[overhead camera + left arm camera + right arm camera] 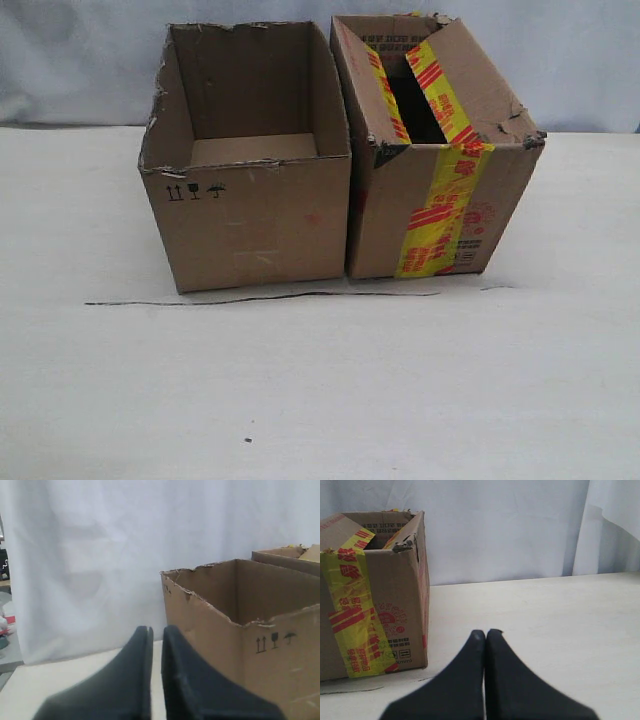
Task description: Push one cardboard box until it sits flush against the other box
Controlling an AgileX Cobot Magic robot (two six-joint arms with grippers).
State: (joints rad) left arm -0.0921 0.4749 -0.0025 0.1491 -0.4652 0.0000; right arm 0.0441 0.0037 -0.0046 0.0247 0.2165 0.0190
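The plain brown box [255, 220] with a ragged rim and small black handling symbols stands open-topped on the table. Directly to its right stands the box banded with yellow-and-red tape [395, 210]. Their facing sides meet with no visible gap along the front. Neither gripper shows in the exterior view. In the left wrist view, my left gripper [157, 629] is empty, with only a thin slit between its fingers. It is beside the plain box [215, 645] and apart from it. My right gripper [486, 632] is shut and empty, off to the side of the taped box [395, 605].
A thin dark line [260, 298] runs across the white table [320, 400] just in front of both boxes. A white cloth backdrop [80, 60] hangs behind the table. A small dark speck [248, 439] lies near the front.
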